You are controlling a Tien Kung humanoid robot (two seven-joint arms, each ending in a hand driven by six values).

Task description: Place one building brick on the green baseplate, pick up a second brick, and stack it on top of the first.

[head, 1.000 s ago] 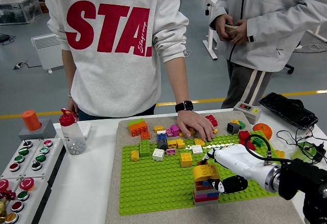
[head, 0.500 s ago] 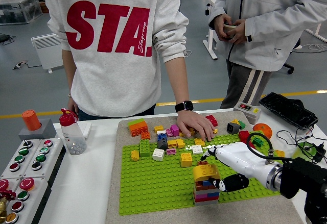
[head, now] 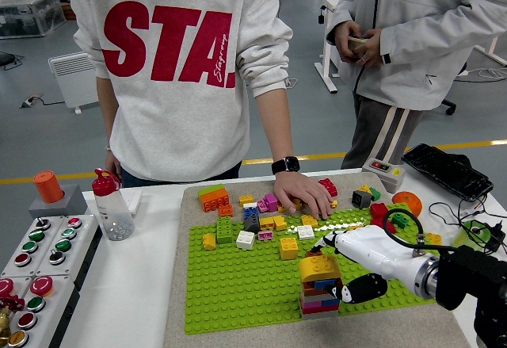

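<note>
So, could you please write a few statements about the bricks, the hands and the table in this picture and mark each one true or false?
1. A yellow brick tops the brick stack on the green baseplate. True.
2. The robot's right hand is beside that stack. True.
3. The person's hand holds a brick high above the table. False: it rests down among the loose bricks at the baseplate's far edge.
4. The red-capped bottle stands on the baseplate. False: it stands on the white table, left of the baseplate.
5. The robot's left hand is reaching over the baseplate. False: it is out of view.
</note>
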